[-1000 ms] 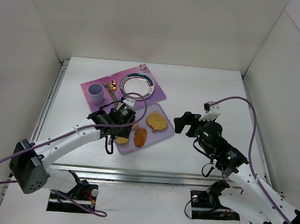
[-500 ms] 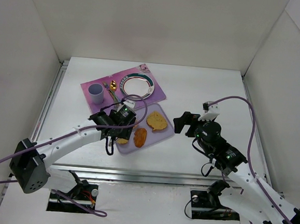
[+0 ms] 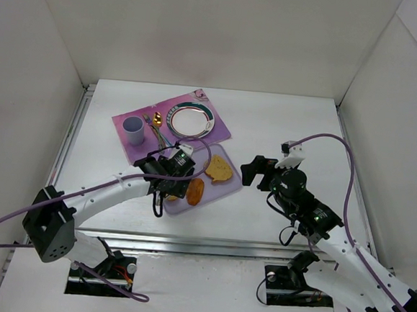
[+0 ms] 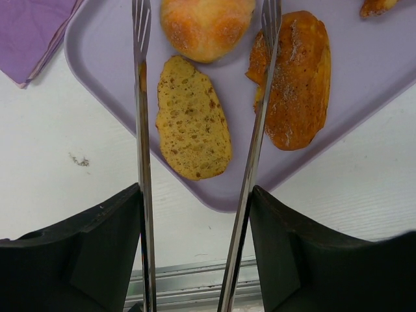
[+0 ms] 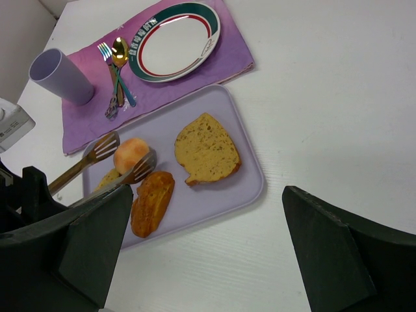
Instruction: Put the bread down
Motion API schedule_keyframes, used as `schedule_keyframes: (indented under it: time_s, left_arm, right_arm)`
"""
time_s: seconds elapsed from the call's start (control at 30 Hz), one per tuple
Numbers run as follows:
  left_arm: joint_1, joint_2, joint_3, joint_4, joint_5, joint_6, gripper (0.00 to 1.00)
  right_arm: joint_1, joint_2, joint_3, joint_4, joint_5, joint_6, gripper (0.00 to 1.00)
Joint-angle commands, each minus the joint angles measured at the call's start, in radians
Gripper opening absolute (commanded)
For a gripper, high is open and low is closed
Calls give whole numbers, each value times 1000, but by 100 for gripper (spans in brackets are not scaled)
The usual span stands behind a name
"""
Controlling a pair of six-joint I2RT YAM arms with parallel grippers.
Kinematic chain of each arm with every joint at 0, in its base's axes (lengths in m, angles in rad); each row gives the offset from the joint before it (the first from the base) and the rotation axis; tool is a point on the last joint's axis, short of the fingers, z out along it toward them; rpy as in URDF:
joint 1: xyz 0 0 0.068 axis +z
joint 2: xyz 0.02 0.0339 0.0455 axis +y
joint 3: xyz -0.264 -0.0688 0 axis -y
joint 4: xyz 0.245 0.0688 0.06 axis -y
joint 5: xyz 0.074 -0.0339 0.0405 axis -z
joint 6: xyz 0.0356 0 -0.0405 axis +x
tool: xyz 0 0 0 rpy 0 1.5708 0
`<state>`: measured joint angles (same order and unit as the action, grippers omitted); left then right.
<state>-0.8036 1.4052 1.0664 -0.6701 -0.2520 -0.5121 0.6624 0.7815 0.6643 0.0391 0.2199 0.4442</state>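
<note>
The bread, a small round orange-tan bun (image 4: pixel 207 26), lies on the lilac tray (image 4: pixel 97 62) and also shows in the right wrist view (image 5: pixel 131 155). My left gripper (image 4: pixel 195 192) is shut on a pair of metal fork-tipped tongs (image 4: pixel 140 97). The tongs are spread, with one tip on each side of the bun, and I cannot tell if they touch it. In the top view the left gripper (image 3: pixel 170 169) hovers over the tray's left part and hides the bun. My right gripper (image 5: pixel 207 195) is open and empty, right of the tray (image 3: pixel 254 170).
On the tray lie a golden toast slice (image 5: pixel 207 151), an oval brown piece (image 4: pixel 292 78) and a small tan slice (image 4: pixel 193 120). Behind it a purple placemat (image 3: pixel 219 134) holds a plate (image 3: pixel 190 120), a lilac cup (image 3: pixel 132 129) and cutlery (image 5: pixel 116 71). White walls surround the table.
My left arm has shifted a little to the right over the tray, bringing the tong tips beside the bun. The right arm has barely moved.
</note>
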Motion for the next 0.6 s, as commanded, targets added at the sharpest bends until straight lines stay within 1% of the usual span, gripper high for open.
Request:
schedule_keyframes:
  time_s: [0.0,0.1,0.17,0.2,0.23,0.4,0.57]
  left_arm:
    - [-5,-5,21,37,-16,-22,59]
    - [-5,9,24,24,-26,-31,59]
    - [-5,11,24,23,-30,-31,56]
    - [-5,12,24,24,-30,-32,53]
    - [-5,11,24,24,-26,-32,48]
    - [-5,-8,29,24,-18,-34,41]
    - [-5,-26,63,-8,-23,-37,39]
  right_arm:
    - [6,10,46,48,4,-2,98]
    - [6,9,46,50,4,-2,98]
    - [5,12,44,48,6,-2,98]
    - [8,12,46,50,4,-2,98]
    - [5,12,46,50,6,-2,98]
    - [6,15,44,50,6,-2,98]
    - [5,12,46,48,6,-2,98]
